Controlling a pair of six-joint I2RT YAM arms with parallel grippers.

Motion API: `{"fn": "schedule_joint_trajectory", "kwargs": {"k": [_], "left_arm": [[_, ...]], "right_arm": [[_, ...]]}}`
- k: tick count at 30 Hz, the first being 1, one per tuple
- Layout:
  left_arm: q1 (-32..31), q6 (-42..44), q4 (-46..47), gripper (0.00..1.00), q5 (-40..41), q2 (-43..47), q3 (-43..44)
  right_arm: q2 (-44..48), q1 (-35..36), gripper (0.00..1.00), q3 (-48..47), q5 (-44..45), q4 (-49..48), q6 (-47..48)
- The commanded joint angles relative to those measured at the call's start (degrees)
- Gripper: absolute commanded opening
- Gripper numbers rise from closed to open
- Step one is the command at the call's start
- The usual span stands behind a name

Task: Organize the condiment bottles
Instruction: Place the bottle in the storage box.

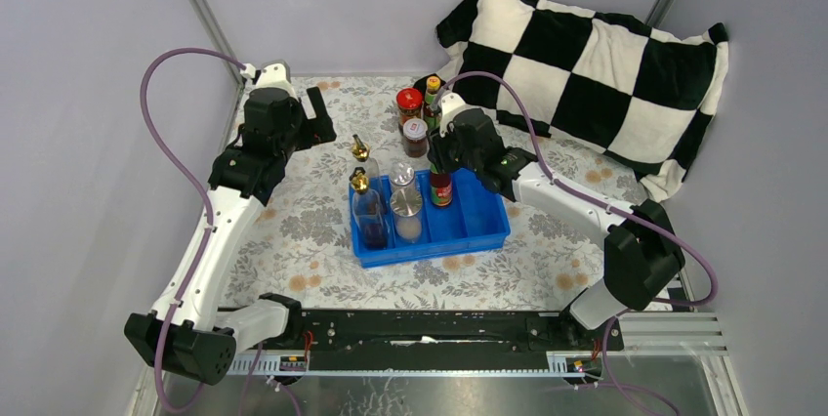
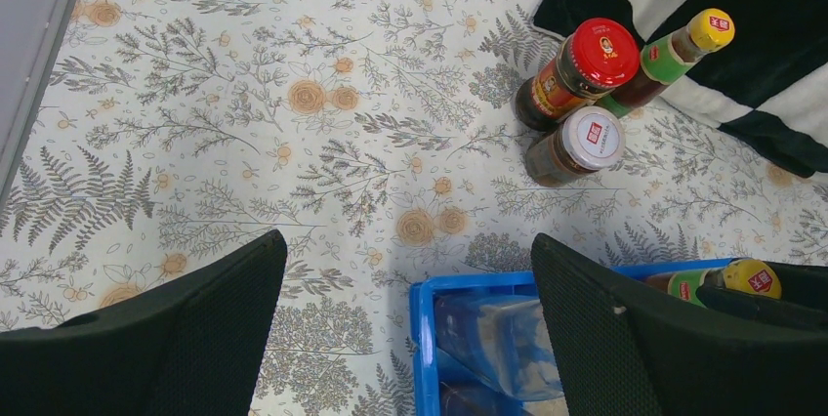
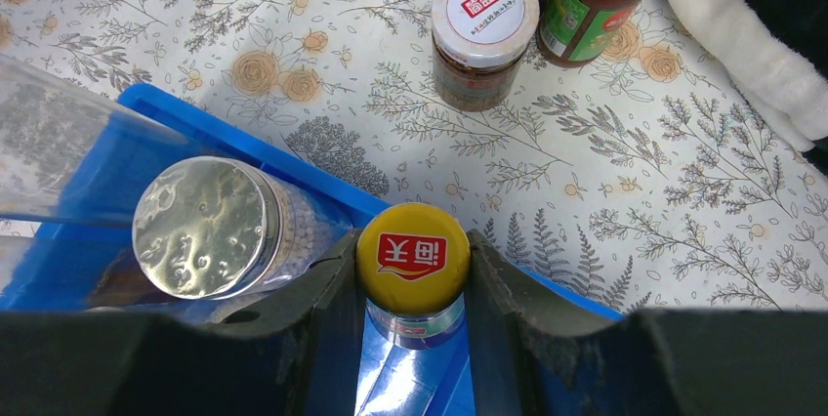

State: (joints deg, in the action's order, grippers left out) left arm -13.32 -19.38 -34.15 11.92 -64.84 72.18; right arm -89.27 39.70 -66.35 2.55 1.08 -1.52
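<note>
With the right pincer [image 3: 412, 242], clamping the dark glass yellow-capped sauce bottle [image 1: 441, 188] by its cap, upright straight below, just inside the far edge of the blue plastic tray [image 1: 483, 232]; hovering far-left with the gaping left pincer [image 2: 405, 252].

You are looking at two gold-spouted clear bottles [image 1: 370, 216] [image 1: 364, 160]. You are also counting two yellow-capped sauce bottles [image 1: 441, 189] [image 1: 432, 94]. Two silver-lidded shakers [image 1: 402, 175] [image 1: 406, 203] are showing plainly from above. The views are not giving you enough detail to tell whether the pale round shape [image 1: 409, 229] just beside them is a third. You are seeing two short jars: one red-lidded jar [image 1: 409, 102] and one white-lidded jar [image 1: 415, 135] carrying a red label on its lid. That is giving you eight containers counted for certain. Beyond them you are facing one blue tray [image 1: 459, 240], one checkered pillow [image 1: 586, 55] and two robot arms [image 1: 220, 230] [image 1: 566, 196].
</note>
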Motion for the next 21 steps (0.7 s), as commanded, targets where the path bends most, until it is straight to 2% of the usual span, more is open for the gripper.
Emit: {"fn": "schedule_joint_trajectory", "kwargs": {"k": [1, 5, 12, 17, 21], "left_arm": [[0.7, 0.2, 1.2, 0.99, 0.0, 1.4, -1.1], [0.7, 0.1, 1.2, 0.99, -0.2, 1.5, -1.2], [0.7, 0.2, 1.1, 0.99, -0.2, 1.8, -0.8], [0.7, 0.2, 1.0, 0.99, -0.3, 1.7, -0.7], [0.7, 0.2, 0.9, 0.99, -0.2, 1.6, -0.5]], "right_arm": [[0.9, 0.3, 0.3, -1.9, 1.2, -4.1, 1.0], [0.9, 0.4, 0.43, -3.1, 1.1, -1.5, 1.3], [1.3, 0.5, 0.6, -5.1, -0.5, 3.5, 1.3], [2.5, 0.5, 0.66, -6.9, -1.9, 5.7, 1.3], [3.7, 0.5, 0.67, -8.3, -1.6, 6.6, 3.0]]}}
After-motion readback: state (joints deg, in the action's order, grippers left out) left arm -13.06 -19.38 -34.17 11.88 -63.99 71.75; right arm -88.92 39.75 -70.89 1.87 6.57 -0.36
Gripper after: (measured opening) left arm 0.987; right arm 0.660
